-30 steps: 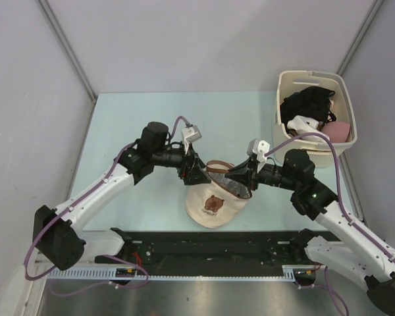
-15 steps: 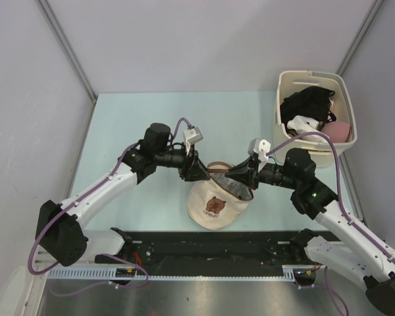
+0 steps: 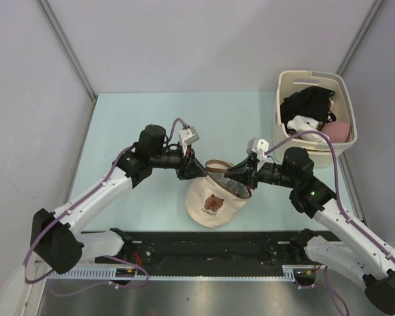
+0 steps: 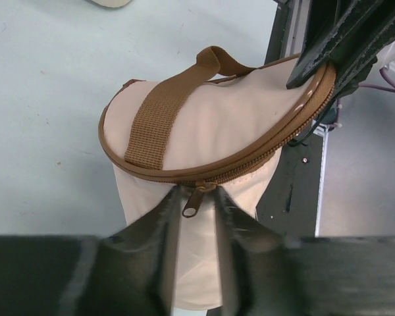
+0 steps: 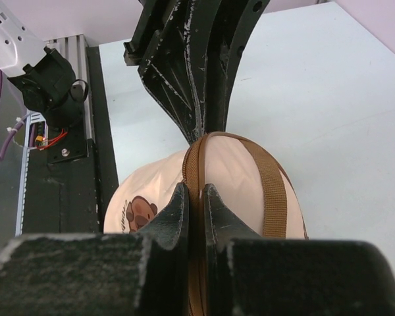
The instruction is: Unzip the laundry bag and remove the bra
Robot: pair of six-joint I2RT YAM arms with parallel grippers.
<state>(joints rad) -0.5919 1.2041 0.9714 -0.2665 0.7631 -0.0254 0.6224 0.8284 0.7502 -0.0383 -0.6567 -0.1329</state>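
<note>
The laundry bag (image 3: 214,204) is a cream cloth drum with brown zipper trim and a small brown bear print, and it stands near the table's front edge. My left gripper (image 3: 201,172) is at its left rim. In the left wrist view its fingers (image 4: 163,224) stand a narrow gap apart on either side of the brown zipper pull (image 4: 191,203), without pinching it. My right gripper (image 5: 195,194) is shut on the brown rim trim at the bag's (image 5: 230,178) right side. The zipper looks open. The bra is hidden.
A rigid cream basket (image 3: 286,85) holding dark garments and something pink stands at the back right. A black rail (image 3: 204,240) runs along the near edge just in front of the bag. Grey walls close in the table on both sides.
My left gripper's fingers have narrowed round the zipper pull, and the left arm has shifted slightly left. The right gripper keeps its hold on the rim.
</note>
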